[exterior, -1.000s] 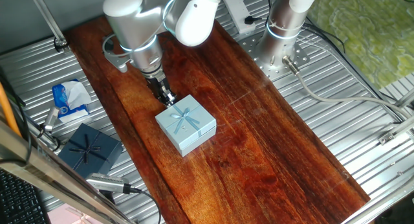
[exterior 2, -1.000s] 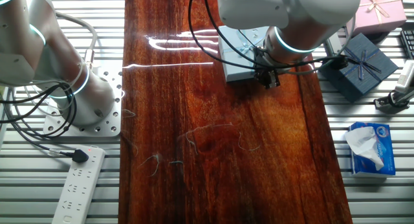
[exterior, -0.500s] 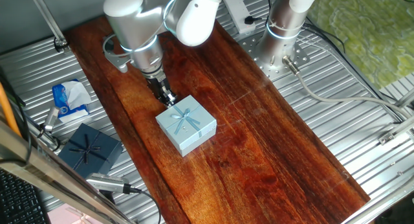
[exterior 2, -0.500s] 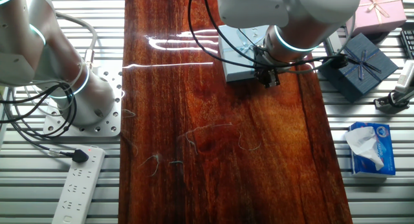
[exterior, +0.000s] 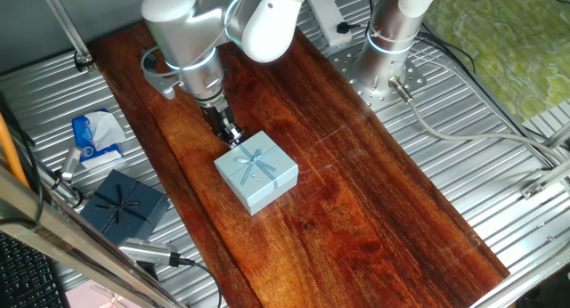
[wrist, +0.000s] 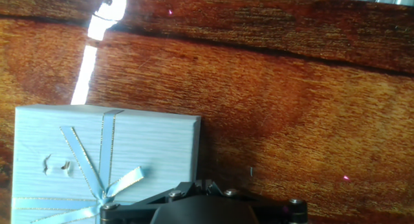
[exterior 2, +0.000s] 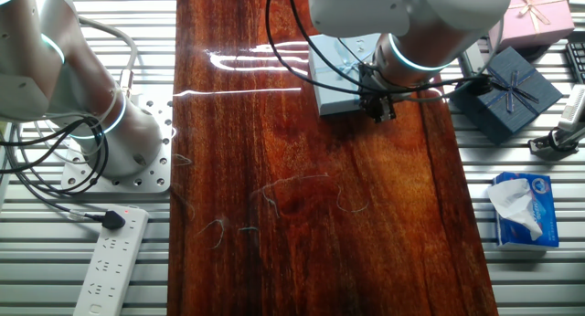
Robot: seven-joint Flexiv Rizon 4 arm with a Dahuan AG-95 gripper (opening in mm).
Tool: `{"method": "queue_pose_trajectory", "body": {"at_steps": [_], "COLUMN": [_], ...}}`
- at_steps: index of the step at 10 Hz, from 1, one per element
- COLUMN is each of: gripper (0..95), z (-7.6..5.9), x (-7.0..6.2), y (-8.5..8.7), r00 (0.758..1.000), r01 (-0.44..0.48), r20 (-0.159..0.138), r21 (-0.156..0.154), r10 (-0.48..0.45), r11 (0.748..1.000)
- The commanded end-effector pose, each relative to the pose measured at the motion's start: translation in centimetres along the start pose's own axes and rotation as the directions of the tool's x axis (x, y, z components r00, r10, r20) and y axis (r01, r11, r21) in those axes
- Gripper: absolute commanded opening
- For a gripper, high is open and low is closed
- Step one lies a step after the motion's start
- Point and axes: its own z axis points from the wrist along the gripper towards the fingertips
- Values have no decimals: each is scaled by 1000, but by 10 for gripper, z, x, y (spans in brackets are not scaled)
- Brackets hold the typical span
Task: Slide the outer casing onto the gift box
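Note:
The outer casing (exterior: 256, 172), a light blue square sleeve with a pale ribbon bow, lies flat on the wooden board (exterior: 356, 210). It also shows in the other fixed view (exterior 2: 334, 86) and in the hand view (wrist: 103, 153). The gift box tray is hidden; no dark interior or tan piece shows. My gripper (exterior: 230, 134) points down at the casing's far-left edge, fingertips close together and some way above the board, right against that side. It holds nothing. In the other fixed view the gripper (exterior 2: 377, 110) stands at the casing's near corner.
A dark navy bow-topped box (exterior: 125, 206) sits off the board's left on the metal table, with a tissue pack (exterior: 93, 136) behind it. A pink box (exterior 2: 539, 10) lies beyond. A second arm's base (exterior: 392, 41) and a power strip (exterior 2: 110, 261) stand on the other side.

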Motion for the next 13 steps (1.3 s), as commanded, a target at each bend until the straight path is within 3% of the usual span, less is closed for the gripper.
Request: {"method": "queue_pose_trajectory", "body": {"at_steps": [1,13], "gripper": [0,0], "z": [-1,-2], "x": [0,-1], "y": [0,5], "r00": [1000,1000], "r01": [-3,-12], "r20": [0,-4], "r21": [-1,-4], "r10": [3,12], "r11": [1000,1000]}}
